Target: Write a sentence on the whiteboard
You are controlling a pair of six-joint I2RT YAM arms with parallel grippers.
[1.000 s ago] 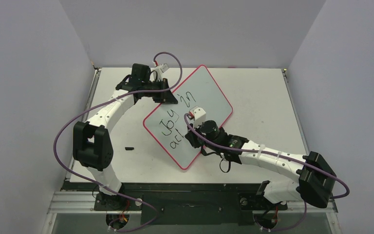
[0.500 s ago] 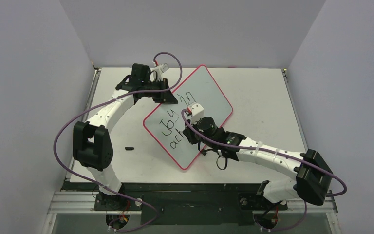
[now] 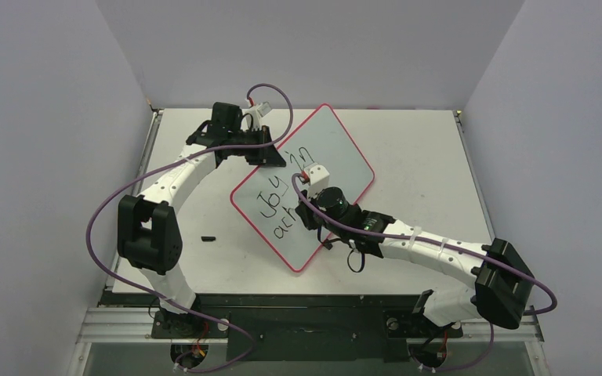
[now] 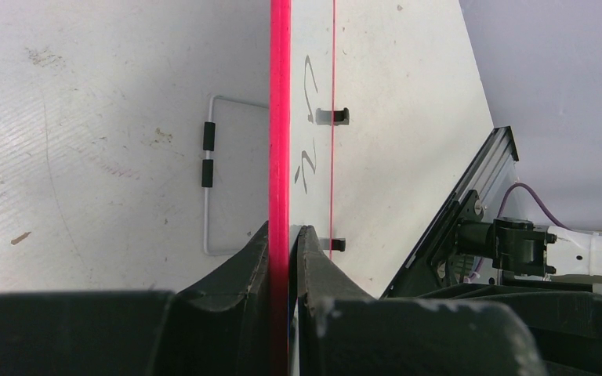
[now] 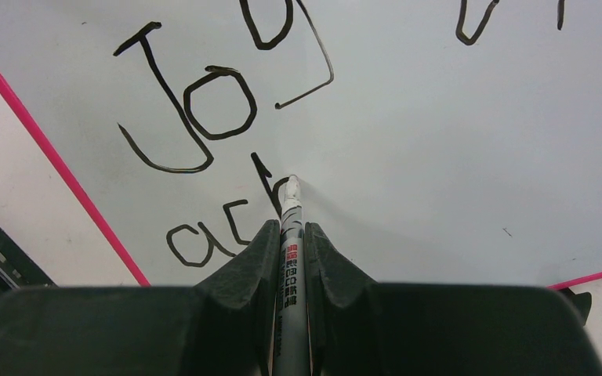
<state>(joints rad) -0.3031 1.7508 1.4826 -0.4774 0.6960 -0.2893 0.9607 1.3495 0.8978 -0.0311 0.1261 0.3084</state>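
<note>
The sentence [image 5: 187,106] lay unfinished just ahead of my right fingertips. "Joy" and "in" were on the line farther out, and "ac" plus one upright stroke were on the line nearer me. It sat on the whiteboard [image 3: 337,149], which filled nearly everything beyond my right jaws. My right gripper [image 5: 289,229] was clamped tight on a marker [image 5: 290,262]. The marker's tip touched the board just to the right of that upright stroke.

I judged the step to be finishing the letter after "ac", most likely an h. Doing it well called for light, even pressure and a short arch away from the stroke. After that I needed a clean lift before the next letter, with spacing matched to "Joy" so the rest of the line would fit inside the red rim.

The marker's long axis ran straight out between my fingers, tip forward and into the board. The whiteboard's long axis ran straight ahead of my left jaws, along the rim they held, and the lines of writing followed it. My left gripper [image 4: 284,235] was closed on that red rim, with the board edge-on between the jaws. Its black clips [image 4: 335,116] were just to the right of those jaws, and a wire stand [image 4: 208,188] was to the left, over the table [image 3: 423,157]. That hold had to be firm, or my strokes would wobble.
</note>
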